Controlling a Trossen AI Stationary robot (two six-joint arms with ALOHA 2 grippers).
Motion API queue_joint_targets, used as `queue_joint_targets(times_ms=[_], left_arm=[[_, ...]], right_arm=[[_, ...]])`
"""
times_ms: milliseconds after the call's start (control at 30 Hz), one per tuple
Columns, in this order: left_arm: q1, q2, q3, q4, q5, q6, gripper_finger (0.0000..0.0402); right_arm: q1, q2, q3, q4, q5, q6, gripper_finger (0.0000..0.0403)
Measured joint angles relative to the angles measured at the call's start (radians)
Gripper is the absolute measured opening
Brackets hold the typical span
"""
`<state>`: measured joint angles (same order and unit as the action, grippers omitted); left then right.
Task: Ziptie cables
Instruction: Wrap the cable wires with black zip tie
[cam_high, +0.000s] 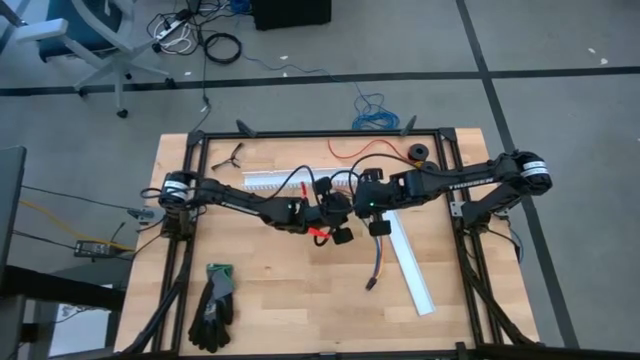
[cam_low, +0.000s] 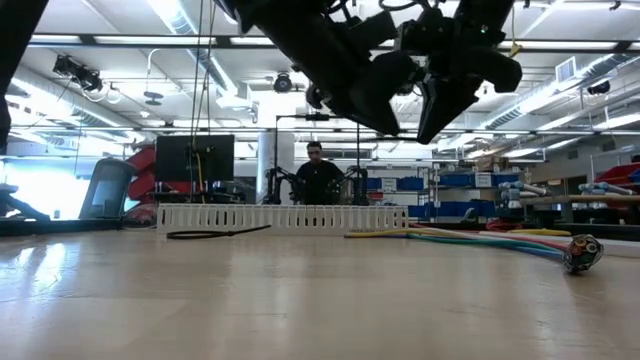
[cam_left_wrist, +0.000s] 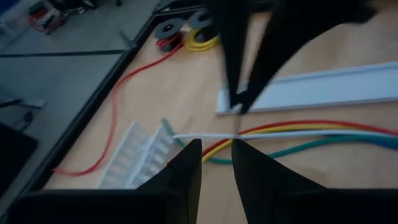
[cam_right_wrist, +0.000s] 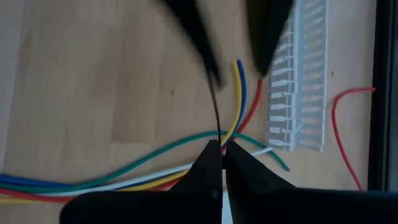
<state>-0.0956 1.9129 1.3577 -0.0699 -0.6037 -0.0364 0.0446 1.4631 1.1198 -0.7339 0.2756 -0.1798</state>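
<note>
The cables (cam_right_wrist: 155, 158) are thin yellow, green, blue, red and white wires lying loose on the wooden table. They end at a small dark connector (cam_low: 582, 252). Both grippers hang above them at the table's middle. My right gripper (cam_right_wrist: 222, 146) is shut on a thin black ziptie (cam_right_wrist: 215, 106). The ziptie runs from it to one fingertip (cam_right_wrist: 211, 74) of my left gripper. My left gripper (cam_left_wrist: 216, 149) faces the right one with a gap between its fingers. Whether it touches the ziptie I cannot tell. My right gripper pinches the black ziptie at one end (cam_right_wrist: 220, 138), only between its fingertips. The fingers slant down toward the table. The ziptie stretches straight away from them, clear of the wires below, toward my left gripper.
A white slotted channel (cam_high: 270, 182) lies at the far left and a long white channel (cam_high: 410, 262) at the right. Gloves (cam_high: 212, 305) lie near the front left. A single red wire (cam_high: 355, 150) and spools (cam_high: 417, 153) sit at the far edge. A person (cam_low: 318, 175) is beyond the table.
</note>
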Motion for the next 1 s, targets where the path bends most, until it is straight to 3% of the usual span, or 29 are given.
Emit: queue_joint_targets(times_ms=[233, 433, 567, 1000], left_arm=[[-0.003, -0.082, -0.082, 0.011, -0.027, -0.065, 0.0099], [-0.004, -0.074, -0.179, 0.278, 0.114, -0.060, 0.0099], [-0.010, -0.069, -0.220, 0.360, 0.136, -0.014, 0.0099], [-0.016, -0.066, -0.223, 0.311, 0.086, 0.064, 0.0099]], right_arm=[[0.020, -0.001, -0.006, 0.006, 0.001, -0.001, 0.0000], [0.023, -0.002, -0.006, 0.058, -0.014, -0.023, 0.0000], [0.030, -0.002, -0.007, 0.081, -0.025, -0.038, 0.0000], [0.040, -0.002, -0.007, 0.133, -0.049, -0.059, 0.0000]])
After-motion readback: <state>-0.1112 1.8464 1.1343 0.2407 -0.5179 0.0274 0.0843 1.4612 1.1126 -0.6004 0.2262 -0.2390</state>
